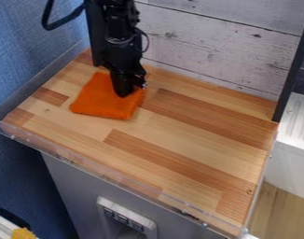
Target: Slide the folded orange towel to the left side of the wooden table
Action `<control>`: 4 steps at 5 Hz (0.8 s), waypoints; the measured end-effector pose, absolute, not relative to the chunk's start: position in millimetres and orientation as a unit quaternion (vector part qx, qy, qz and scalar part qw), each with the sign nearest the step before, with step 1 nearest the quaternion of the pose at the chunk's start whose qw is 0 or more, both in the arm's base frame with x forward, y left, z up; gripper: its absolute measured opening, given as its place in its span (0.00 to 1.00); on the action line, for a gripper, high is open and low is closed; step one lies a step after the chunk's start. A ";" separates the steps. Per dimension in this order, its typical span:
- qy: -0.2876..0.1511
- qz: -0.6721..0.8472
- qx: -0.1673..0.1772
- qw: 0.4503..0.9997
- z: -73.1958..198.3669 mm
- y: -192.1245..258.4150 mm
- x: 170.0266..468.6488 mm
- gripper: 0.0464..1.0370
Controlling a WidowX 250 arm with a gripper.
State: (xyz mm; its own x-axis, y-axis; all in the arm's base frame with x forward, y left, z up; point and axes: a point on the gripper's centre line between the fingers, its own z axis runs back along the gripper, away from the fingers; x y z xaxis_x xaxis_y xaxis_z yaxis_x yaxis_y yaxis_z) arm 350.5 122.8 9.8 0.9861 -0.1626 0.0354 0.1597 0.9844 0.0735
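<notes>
The black gripper [124, 88] hangs down from the top edge over an orange cloth [103, 103], at the upper left of the wooden work surface. Its tip is against or just above the cloth's upper right part and hides some of it. The cloth lies flat, roughly square, with its lower corners toward the front. Whether the gripper has hold of any of the cloth cannot be made out.
The wooden surface [185, 135] stretches right and forward from the cloth. A clear low rim [105, 172] runs along its front edge. White plank wall [210, 42] stands behind, a dark post [293, 65] at the right rear corner, and a blue partition [30, 51] at left.
</notes>
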 end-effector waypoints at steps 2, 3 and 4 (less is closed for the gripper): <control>-0.028 -0.011 0.004 1.000 10.4 151.5 348.1 0.04; -0.001 0.006 -0.015 1.000 14.2 159.0 339.7 0.19; 0.028 0.024 -0.029 0.999 21.0 149.8 331.8 0.44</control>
State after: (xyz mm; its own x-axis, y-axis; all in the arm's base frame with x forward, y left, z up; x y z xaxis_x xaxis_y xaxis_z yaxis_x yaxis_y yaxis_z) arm 331.8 149.8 21.0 0.9973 0.0469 -0.0564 -0.0500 0.9972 -0.0556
